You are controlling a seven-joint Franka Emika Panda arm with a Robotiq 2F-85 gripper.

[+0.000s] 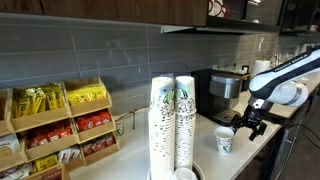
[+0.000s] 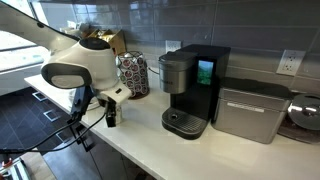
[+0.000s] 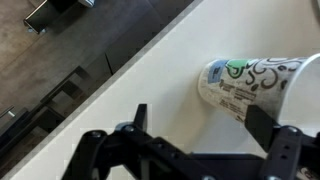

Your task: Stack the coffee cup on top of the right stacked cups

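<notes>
The coffee cup is small, white with green print, and stands upright on the white counter to the right of the stacks. In the wrist view the cup lies just ahead of my gripper, close to the right finger. My gripper is open and empty, hovering just right of the cup and slightly above it. The right stacked cups form a tall column with a dark green emblem near the top. Its twin column stands touching it on the left. In an exterior view my gripper hangs over the counter's edge.
A black coffee machine stands at the back wall behind the cup. Wooden snack racks fill the counter's far side. A silver box appliance sits beside the coffee machine. The counter edge drops to a dark floor.
</notes>
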